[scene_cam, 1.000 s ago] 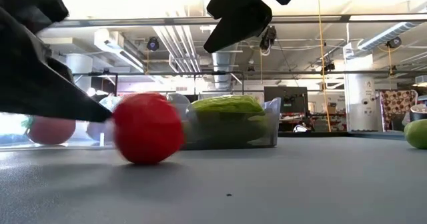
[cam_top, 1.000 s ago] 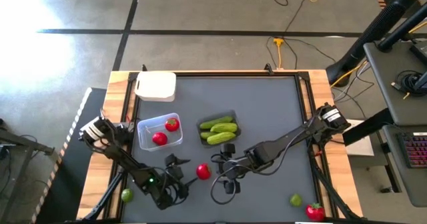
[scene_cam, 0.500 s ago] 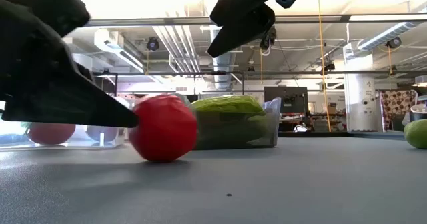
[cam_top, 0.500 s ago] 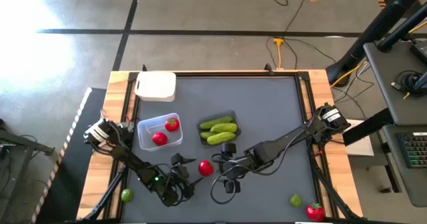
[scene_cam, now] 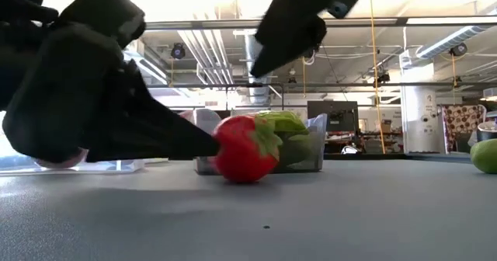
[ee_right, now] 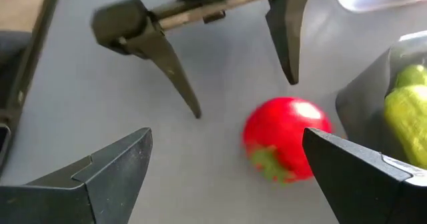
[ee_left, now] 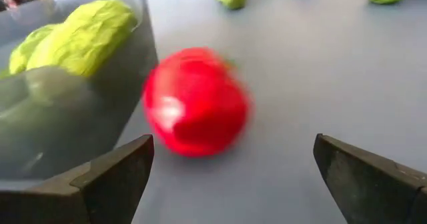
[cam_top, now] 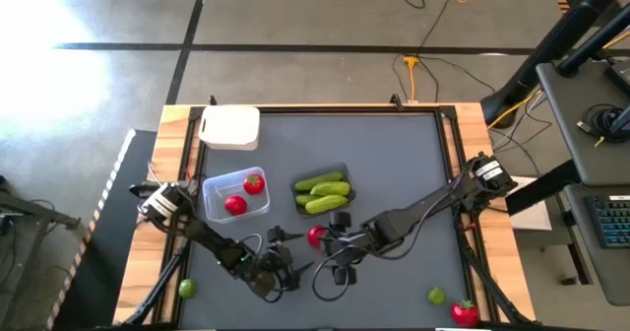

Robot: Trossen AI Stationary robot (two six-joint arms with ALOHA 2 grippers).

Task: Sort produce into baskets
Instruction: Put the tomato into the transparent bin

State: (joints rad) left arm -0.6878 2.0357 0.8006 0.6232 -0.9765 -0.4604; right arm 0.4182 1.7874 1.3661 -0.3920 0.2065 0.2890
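Note:
A red fruit with a green top (cam_top: 315, 235) lies on the grey table mat just near of the dark smoky tub (cam_top: 323, 193), which holds green cucumbers (cam_top: 322, 189). My left gripper (cam_top: 288, 256) is open, low over the mat, with its fingers pointing at the fruit (ee_left: 193, 101) from the table's left. My right gripper (cam_top: 332, 248) is open above the mat on the fruit's right, and the fruit (ee_right: 283, 141) lies ahead of its fingers. The clear tub (cam_top: 234, 195) holds two red fruits. The white tub (cam_top: 229, 127) stands at the far left. My left gripper has one fingertip (scene_cam: 208, 145) right at the side of the red fruit (scene_cam: 245, 148), level with the mat. I cannot tell whether it touches. The fruit rests on the mat beyond the fingertips, not between them.
One lime (cam_top: 187, 289) lies at the near left beside the mat. Another lime (cam_top: 436, 295) and a red fruit (cam_top: 465, 313) lie at the near right. The wooden table edge (cam_top: 177, 154) frames the mat. The far right part of the mat is bare.
My left gripper has moved toward the table's right, following the red fruit. The fruit has rolled along the mat toward the right and far side, closer to the dark tub, and its green top now faces the low view.

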